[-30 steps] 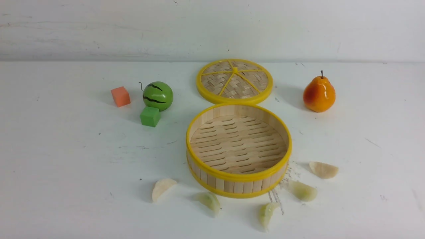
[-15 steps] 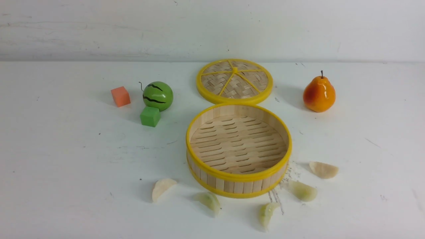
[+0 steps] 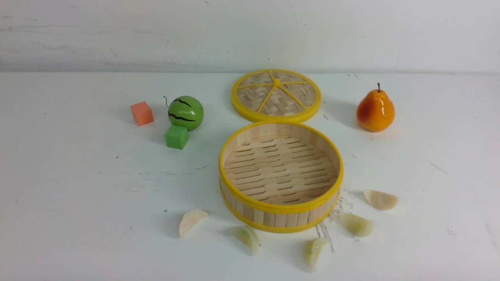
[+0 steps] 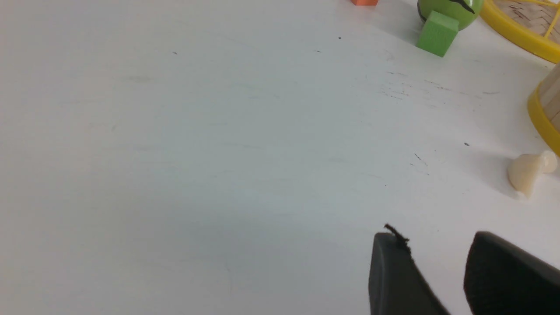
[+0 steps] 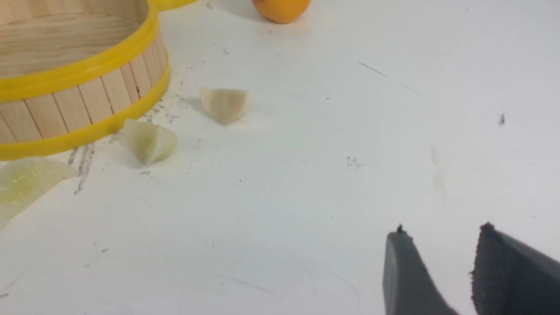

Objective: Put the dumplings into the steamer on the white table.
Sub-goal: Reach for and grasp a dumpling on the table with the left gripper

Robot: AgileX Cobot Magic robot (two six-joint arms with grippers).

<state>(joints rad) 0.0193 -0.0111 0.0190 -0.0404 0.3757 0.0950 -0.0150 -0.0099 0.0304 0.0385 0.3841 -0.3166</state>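
The steamer (image 3: 279,212) stands empty in the middle of the white table (image 3: 78,195). Several dumplings lie on the table round its near side: a cream one (image 3: 190,221), green ones (image 3: 246,235) (image 3: 315,250) (image 3: 356,224), and a cream one (image 3: 380,199). Neither arm shows in the front view. My left gripper (image 4: 433,238) is open over bare table, with the cream dumpling (image 4: 527,170) a short way off. My right gripper (image 5: 439,234) is open with nothing between its fingers, away from the cream dumpling (image 5: 225,105) and green dumpling (image 5: 148,141).
The woven lid (image 3: 275,95) lies flat behind the steamer. A green ball (image 3: 185,112), a green cube (image 3: 176,136) and an orange cube (image 3: 141,113) sit at the back left. A pear (image 3: 375,110) stands at the back right.
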